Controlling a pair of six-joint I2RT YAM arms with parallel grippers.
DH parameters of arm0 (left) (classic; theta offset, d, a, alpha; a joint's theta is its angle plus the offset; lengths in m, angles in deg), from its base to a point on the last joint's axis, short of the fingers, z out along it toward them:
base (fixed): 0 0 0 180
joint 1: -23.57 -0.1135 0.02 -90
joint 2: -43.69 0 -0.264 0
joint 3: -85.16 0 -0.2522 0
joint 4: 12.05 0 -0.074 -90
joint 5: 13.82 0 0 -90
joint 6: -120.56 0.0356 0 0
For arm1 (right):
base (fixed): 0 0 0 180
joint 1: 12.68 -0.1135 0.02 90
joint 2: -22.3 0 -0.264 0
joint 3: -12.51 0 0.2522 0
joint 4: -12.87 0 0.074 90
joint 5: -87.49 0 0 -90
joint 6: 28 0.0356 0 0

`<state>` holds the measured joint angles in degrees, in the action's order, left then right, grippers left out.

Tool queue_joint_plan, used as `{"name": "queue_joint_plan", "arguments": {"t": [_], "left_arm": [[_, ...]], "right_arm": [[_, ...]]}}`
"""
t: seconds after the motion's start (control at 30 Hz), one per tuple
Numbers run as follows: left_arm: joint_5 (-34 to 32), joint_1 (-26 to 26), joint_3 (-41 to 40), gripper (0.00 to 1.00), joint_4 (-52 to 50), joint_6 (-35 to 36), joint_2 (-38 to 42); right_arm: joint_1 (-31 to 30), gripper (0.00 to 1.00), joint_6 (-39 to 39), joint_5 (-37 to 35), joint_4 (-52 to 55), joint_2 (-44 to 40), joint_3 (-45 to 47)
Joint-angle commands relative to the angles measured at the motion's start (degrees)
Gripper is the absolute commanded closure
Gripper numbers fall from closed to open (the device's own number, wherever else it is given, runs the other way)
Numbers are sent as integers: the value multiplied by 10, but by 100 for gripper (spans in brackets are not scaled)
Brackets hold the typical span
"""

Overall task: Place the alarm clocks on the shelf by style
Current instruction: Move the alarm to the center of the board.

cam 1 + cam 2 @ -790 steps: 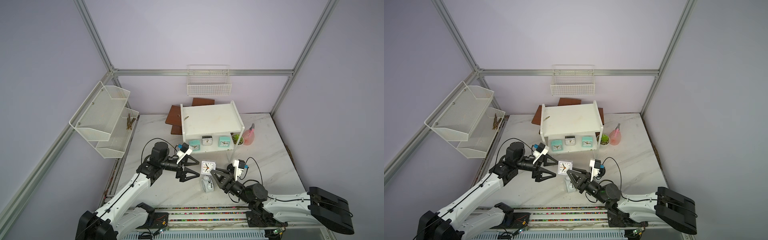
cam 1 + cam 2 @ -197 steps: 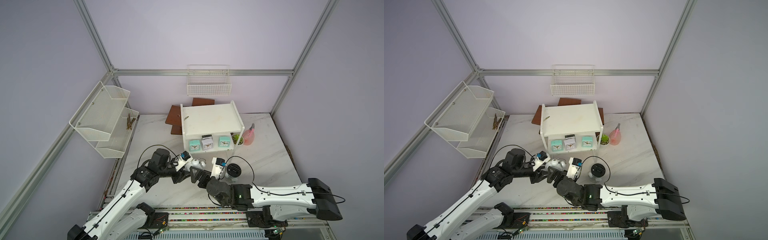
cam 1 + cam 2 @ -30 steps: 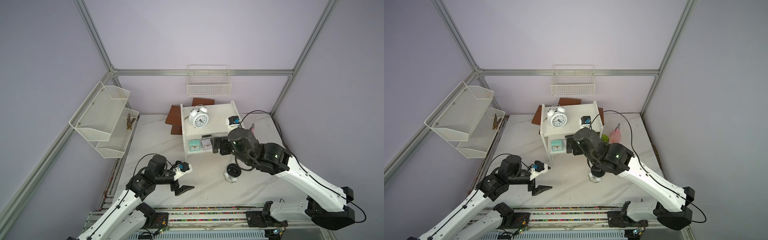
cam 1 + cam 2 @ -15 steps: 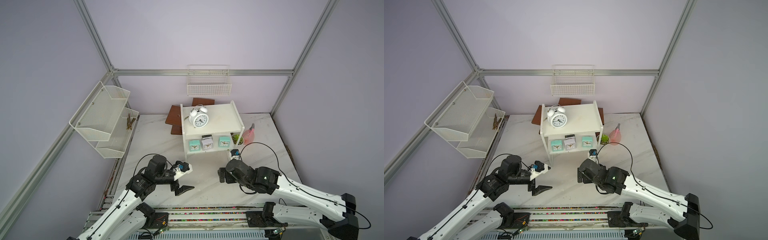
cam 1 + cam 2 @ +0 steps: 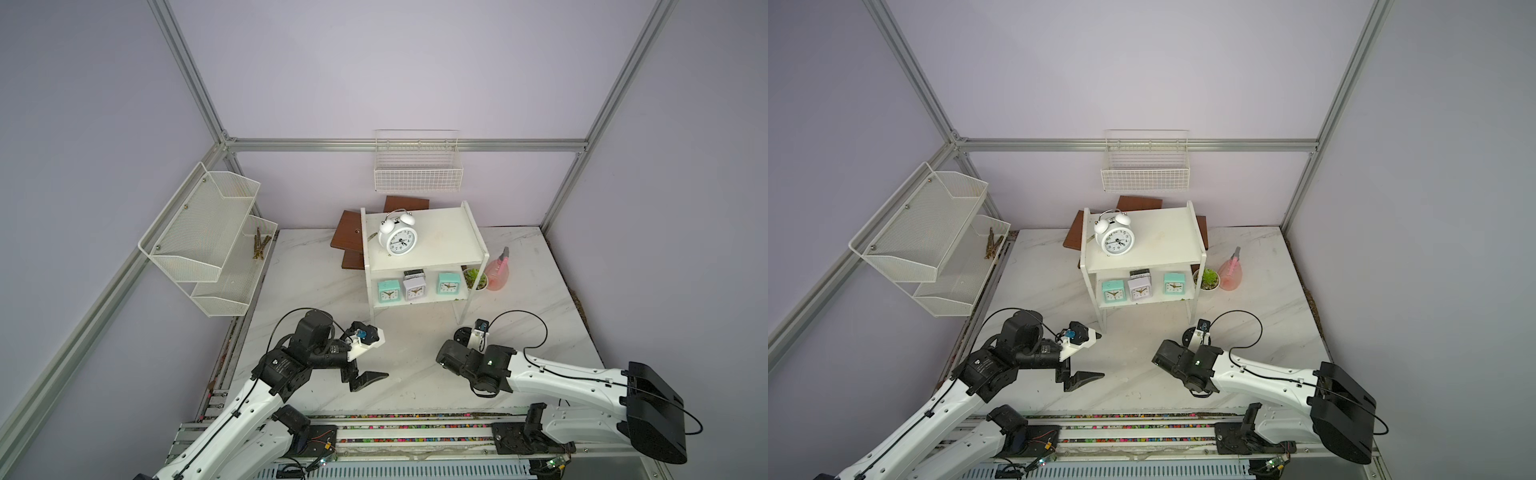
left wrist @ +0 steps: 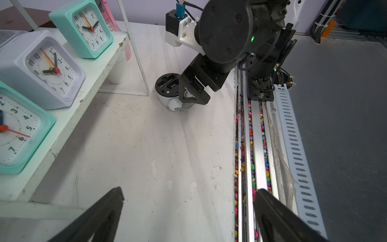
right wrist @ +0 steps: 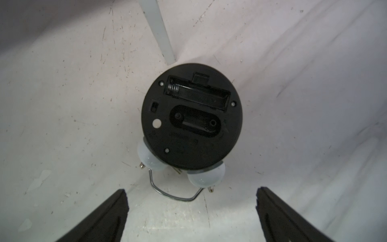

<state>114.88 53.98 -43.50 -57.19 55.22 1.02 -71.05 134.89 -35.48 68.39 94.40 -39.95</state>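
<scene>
The white shelf (image 5: 440,245) carries a round white twin-bell alarm clock (image 5: 397,237) on its top board. Its lower board holds a mint clock (image 5: 388,290), a whitish-grey one (image 5: 414,287) with another grey one (image 5: 414,273) behind it, and a second mint clock (image 5: 446,283). The other round clock (image 7: 191,117) lies face down on the table by the shelf's front right post, black back up. My right gripper (image 7: 191,191) hovers open just over its bells and wire handle, touching nothing. My left gripper (image 5: 365,376) is open and empty, well above the table's front left.
A pink spray bottle (image 5: 498,274) and a small potted plant (image 5: 476,279) stand right of the shelf, with brown boards (image 5: 353,237) behind it. A mesh rack (image 5: 208,237) hangs on the left wall and a wire basket (image 5: 417,166) on the back wall. A pebble-filled rail (image 6: 251,146) edges the front.
My right arm has come down from higher up in front of the shelf to the table and now stands over the face-down round clock. The left arm has moved a little down and sideways.
</scene>
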Motion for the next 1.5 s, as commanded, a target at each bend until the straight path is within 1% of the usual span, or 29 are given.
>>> {"name": "queue_joint_plan", "arguments": {"t": [0.0, 0.1, 0.27, 0.37, 0.47, 0.53, 0.6, 0.83, 1.0, 1.17, 1.23, 1.33, 1.47], "left_arm": [[12, 2, -11, 0, 5, 7, 9], [13, 2, -11, 0, 5, 7, 10], [12, 2, -13, 0, 5, 8, 12], [12, 1, -14, 0, 5, 8, 12], [14, 1, -14, 0, 5, 10, 12], [15, 1, -14, 0, 5, 10, 11], [14, 2, -15, 0, 5, 11, 10], [13, 2, -15, 0, 5, 10, 13], [13, 2, -15, 0, 5, 9, 11], [20, 2, -14, 0, 5, 7, -1], [23, 2, -13, 0, 6, 8, -9], [24, 5, -12, 0, 7, 12, -21], [22, 11, -11, 0, 8, 14, -32]], "right_arm": [[11, 0, 34, -23, -80, 15, 24], [18, 0, 37, -16, -130, 23, 43], [31, 0, 59, -21, -154, 11, 73], [45, 0, 29, -2, -197, -21, 101], [71, 0, -24, 49, -263, -66, 140], [100, 0, -60, 103, -305, -90, 165], [126, 0, -75, 136, -314, -106, 176], [213, 0, -143, 202, -332, -134, 189], [259, 0, -199, 250, -358, -101, 186], [263, 0, -246, 279, -371, -52, 178], [262, 1, -276, 307, -364, -31, 167], [262, 7, -310, 352, -373, -4, 162], [259, 11, -349, 419, -425, 5, 176]]}}
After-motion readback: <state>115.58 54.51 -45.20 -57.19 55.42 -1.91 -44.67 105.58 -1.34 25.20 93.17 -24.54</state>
